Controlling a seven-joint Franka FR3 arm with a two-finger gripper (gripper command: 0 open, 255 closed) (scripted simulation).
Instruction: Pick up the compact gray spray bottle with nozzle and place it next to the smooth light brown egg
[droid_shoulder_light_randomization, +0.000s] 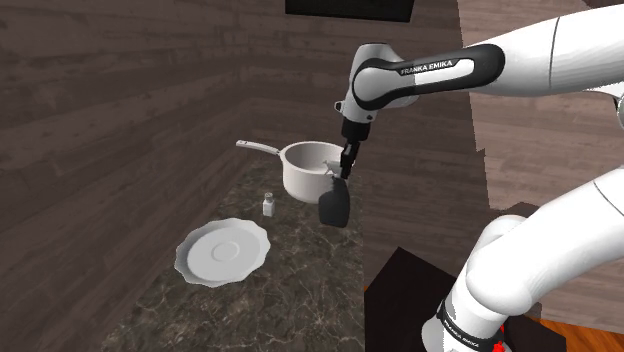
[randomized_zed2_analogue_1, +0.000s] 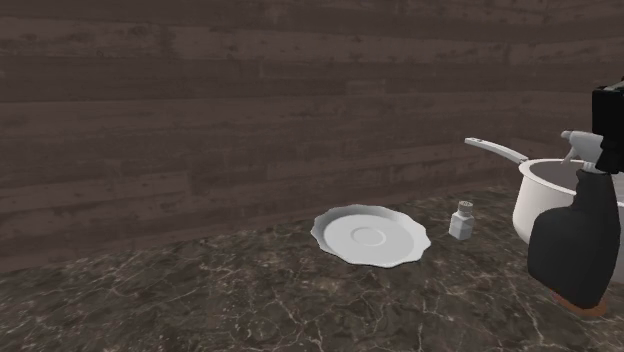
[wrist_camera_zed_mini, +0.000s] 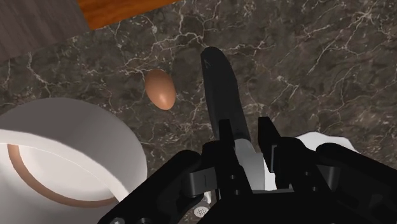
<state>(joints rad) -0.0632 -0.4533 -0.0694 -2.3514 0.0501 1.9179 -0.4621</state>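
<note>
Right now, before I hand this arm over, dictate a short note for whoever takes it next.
Gripper: shut on the neck of the dark spray bottle with grey nozzle, which hangs below it over the marbled counter.
The smooth light-brown egg lies on that counter beside the white pot, close to the bottle.
Done: bottle grasped.
Left: set it down next to the egg, release.

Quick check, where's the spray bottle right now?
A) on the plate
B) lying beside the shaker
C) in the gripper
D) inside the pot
C: the gripper clasps the top of the bottle, which hangs upright beneath it.
</note>
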